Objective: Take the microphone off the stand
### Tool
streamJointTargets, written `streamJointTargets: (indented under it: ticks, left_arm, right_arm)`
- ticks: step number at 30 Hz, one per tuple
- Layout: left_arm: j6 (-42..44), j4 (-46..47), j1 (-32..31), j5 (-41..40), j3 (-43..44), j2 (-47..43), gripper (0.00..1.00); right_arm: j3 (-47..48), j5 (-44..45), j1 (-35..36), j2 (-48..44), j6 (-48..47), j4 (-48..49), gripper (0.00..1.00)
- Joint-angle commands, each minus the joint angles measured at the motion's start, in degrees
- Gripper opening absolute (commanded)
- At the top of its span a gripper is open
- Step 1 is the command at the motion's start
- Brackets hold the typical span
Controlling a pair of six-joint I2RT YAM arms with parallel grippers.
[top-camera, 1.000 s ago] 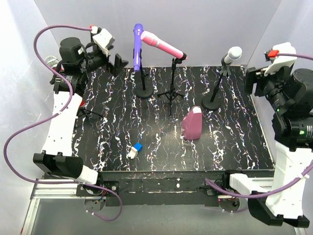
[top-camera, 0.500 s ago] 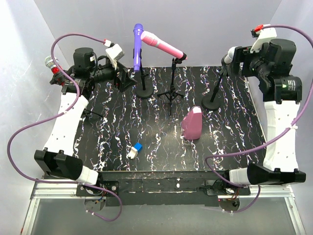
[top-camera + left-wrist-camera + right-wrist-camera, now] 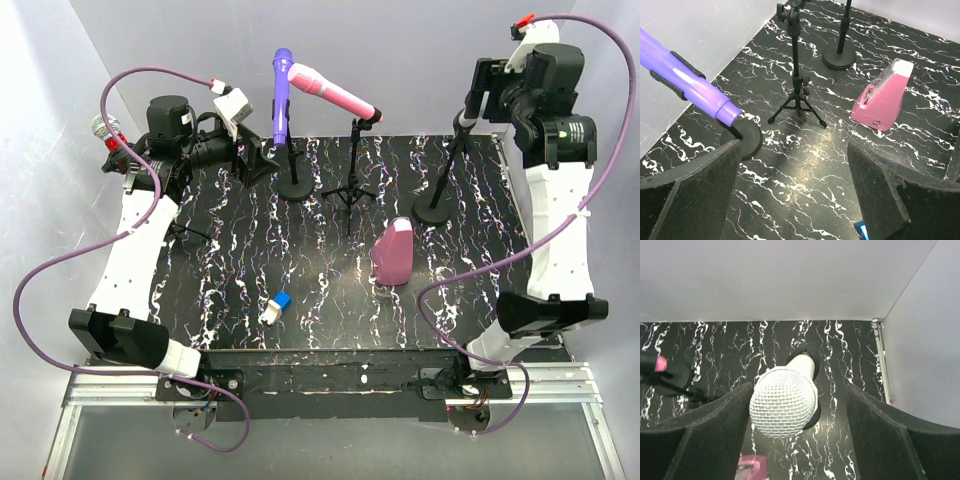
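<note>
A white microphone point(image 3: 783, 402) with a mesh head stands upright in the clip of a round-base stand point(image 3: 447, 170) at the back right. My right gripper point(image 3: 799, 390) hangs over it, open, one finger point(image 3: 715, 425) on each side of the head and not touching it. In the top view that gripper point(image 3: 482, 90) covers the microphone. A purple microphone point(image 3: 281, 95) sits in a clip on a round-base stand point(image 3: 294, 186). My left gripper point(image 3: 255, 160) is open just left of that stand. A pink microphone point(image 3: 335, 94) lies tilted on a tripod stand point(image 3: 352, 190).
A pink wedge-shaped object stands mid-table. Near the front lies a small blue and white object point(image 3: 275, 307). A grey-headed microphone point(image 3: 105, 127) shows behind the left arm. White walls close the back and both sides.
The right arm swung in from the right wall and up over the white microphone. The left gripper moved right toward the purple microphone's stand, then held still.
</note>
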Motion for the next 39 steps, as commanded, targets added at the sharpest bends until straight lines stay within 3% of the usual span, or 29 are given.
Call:
streamJointTargets:
  ticks: [1, 5, 15, 29, 35, 39]
  left_arm:
    - [0.4, -0.4, -0.4, 1.0, 3.0, 0.0, 0.86]
    - [0.2, -0.6, -0.5, 1.0, 2.1, -1.0, 0.86]
    - [0.8, -0.8, -0.6, 1.0, 1.6, -0.5, 0.86]
    - [0.8, 1.0, -1.3, 3.4, 0.1, -1.0, 0.85]
    - [-0.8, 1.2, -1.6, 6.0, 0.9, -0.2, 0.87]
    - [-1.0, 1.6, -2.3, 8.8, 0.7, 0.2, 0.88]
  right_arm:
    - [6.4, 6.3, 0.8, 3.9, 1.4, -1.9, 0.79]
    - [9.3, 9.2, 1.2, 5.8, 2.4, -4.9, 0.79]
    - [2.1, 9.0, 1.9, 3.0, 4.3, -5.8, 0.85]
    - [-2.9, 3.6, 1.8, -0.7, -0.2, -1.8, 0.49]
    - [-10.6, -9.9, 1.8, -5.6, -7.2, 3.1, 0.17]
    - [-14.7, -15.9, 1.8, -9.1, -10.3, 6.5, 0.14]
